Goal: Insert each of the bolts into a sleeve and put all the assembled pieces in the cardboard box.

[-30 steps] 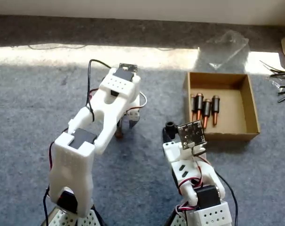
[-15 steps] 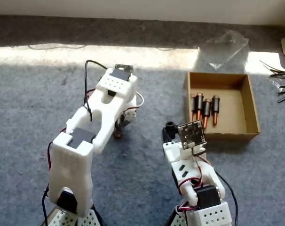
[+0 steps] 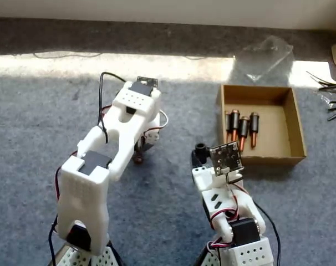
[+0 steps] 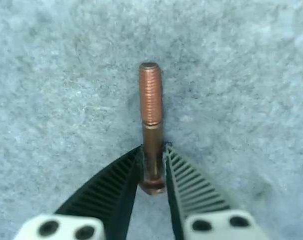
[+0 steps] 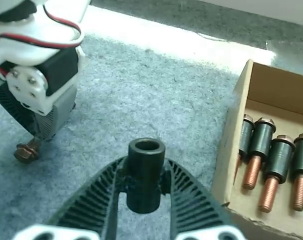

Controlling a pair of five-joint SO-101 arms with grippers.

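Note:
My left gripper point(image 4: 152, 170) is shut on a copper bolt point(image 4: 151, 110), gripping it near the head while the threaded end points away over the grey carpet. From above, this gripper point(image 3: 141, 149) hangs left of centre with the bolt head point(image 3: 137, 159) below it. My right gripper point(image 5: 145, 167) is shut on a black sleeve point(image 5: 146, 175), held upright with its bore open on top; the high view puts the sleeve point(image 3: 200, 149) just left of the cardboard box point(image 3: 268, 160). Several assembled pieces point(image 3: 241, 128) lie side by side in the box.
A clear plastic bag point(image 3: 265, 55) lies behind the box. Black cables point(image 3: 331, 94) run along the right edge. Open carpet lies between the two grippers. The right wrist view has the left gripper point(image 5: 39, 122) at one side and the box wall point(image 5: 231, 140) at the other.
The left arm has shifted slightly to the left with the bolt in its gripper. The right arm has kept still.

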